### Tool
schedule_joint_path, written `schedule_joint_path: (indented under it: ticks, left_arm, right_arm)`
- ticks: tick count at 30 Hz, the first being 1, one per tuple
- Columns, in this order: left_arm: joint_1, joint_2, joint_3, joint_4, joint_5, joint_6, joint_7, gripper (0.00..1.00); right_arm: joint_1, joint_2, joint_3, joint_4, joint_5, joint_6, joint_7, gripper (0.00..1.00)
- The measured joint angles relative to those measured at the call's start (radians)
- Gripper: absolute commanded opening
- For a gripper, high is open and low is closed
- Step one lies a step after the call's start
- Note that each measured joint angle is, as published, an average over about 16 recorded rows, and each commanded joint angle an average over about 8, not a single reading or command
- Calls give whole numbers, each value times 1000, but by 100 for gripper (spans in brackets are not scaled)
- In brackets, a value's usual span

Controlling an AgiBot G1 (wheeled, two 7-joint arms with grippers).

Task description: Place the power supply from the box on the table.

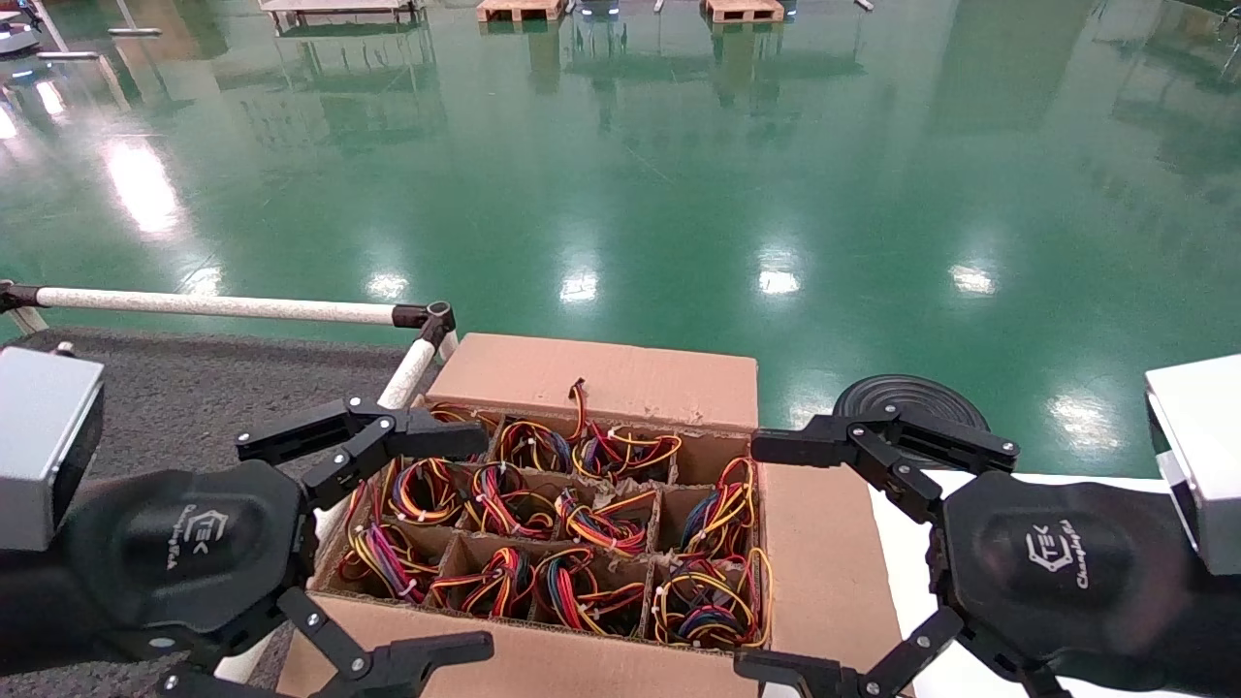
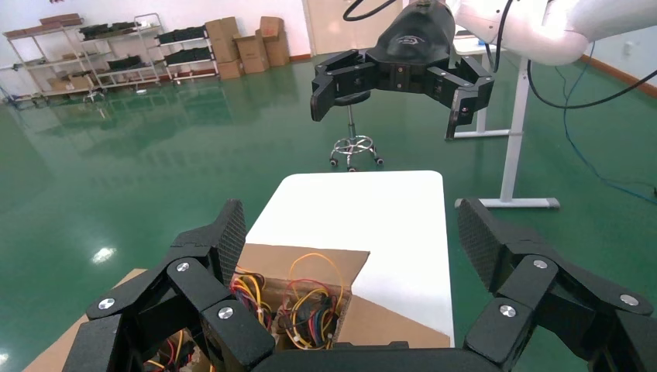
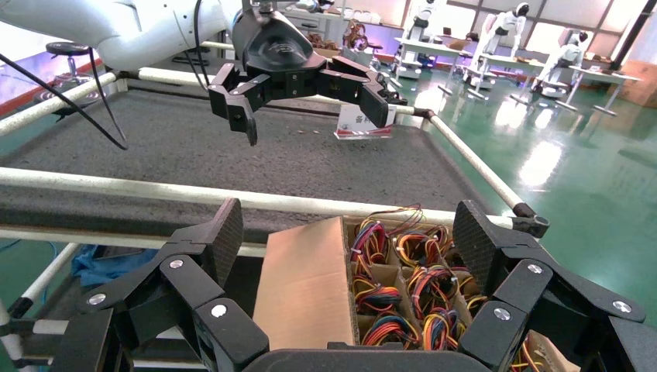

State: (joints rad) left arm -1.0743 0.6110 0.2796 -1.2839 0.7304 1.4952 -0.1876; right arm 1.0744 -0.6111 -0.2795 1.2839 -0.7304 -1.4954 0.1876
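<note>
- The left gripper (image 1: 456,548) is hanging at the left edge of the box (image 1: 829,572), its fingers spread wide and holding nothing; one finger is reaching over the box's far left corner, the other is lying over the near flap.
- The right gripper (image 1: 766,562) is hovering at the box's right side, above the right flap, fingers likewise spread wide and empty.
- The box is sitting open between the two grippers, its cardboard divider grid (image 1: 659,519) showing cells filled with coiled bundles of red, yellow, orange, purple and black wires (image 1: 713,601).
- The power supplies are sitting down in those cells, under the wire bundles; their metal bodies are mostly hidden by the wires, and none is lifted out.
- One cell at the far right corner (image 1: 703,456) is looking bare of wires.
- The dark grey felt-like surface (image 1: 194,388) is lying to the left of the box, edged by a white pipe rail (image 1: 223,306) with a black joint (image 1: 436,318).
- In the right wrist view a small white sign card (image 3: 364,122) is standing on that surface.
- A smooth white tabletop (image 2: 372,225) is lying to the right of the box, with a black stool (image 1: 911,397) beyond it on the green floor (image 1: 679,174).
</note>
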Motion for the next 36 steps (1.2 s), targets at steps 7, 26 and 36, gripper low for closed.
schedule_joint_path:
  ticks: [7,26,36]
  left_arm:
    - [0,0,0,0,0,0,0,100]
    - [0,0,0,0,0,0,0,100]
    - [0,0,0,0,0,0,0,100]
  right_arm:
    - [0,0,0,0,0,0,0,100]
    - [0,0,0,0,0,0,0,100]
    - [0,0,0,0,0,0,0,16]
